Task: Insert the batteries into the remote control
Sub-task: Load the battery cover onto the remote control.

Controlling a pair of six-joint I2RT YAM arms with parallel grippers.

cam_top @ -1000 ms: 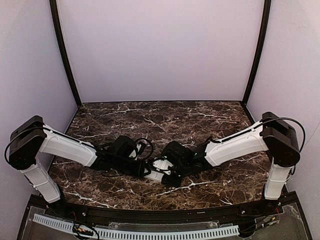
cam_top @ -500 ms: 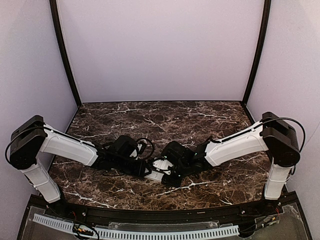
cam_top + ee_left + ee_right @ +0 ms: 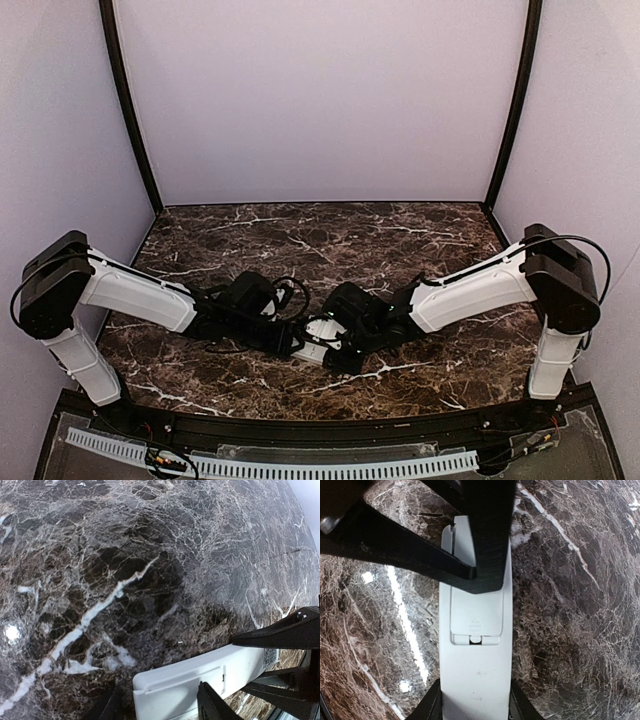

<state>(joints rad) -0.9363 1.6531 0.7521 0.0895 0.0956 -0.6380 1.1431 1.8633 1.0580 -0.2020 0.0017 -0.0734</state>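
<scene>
The left arm [image 3: 135, 295] and right arm [image 3: 470, 290] are reaching low and inward, with the left hand [image 3: 159, 706] opening around one end of the remote control [image 3: 476, 670] and the right hand clamping the other.

Seen from above, the remote [image 3: 321, 330] is mostly hidden between the left hand [image 3: 289, 341] and the right hand [image 3: 345, 346].

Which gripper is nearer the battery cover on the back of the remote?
Left. The left gripper reaches over the battery cover, hiding its far half. The right gripper straddles the remote control at its plain end, short of the cover.
</scene>
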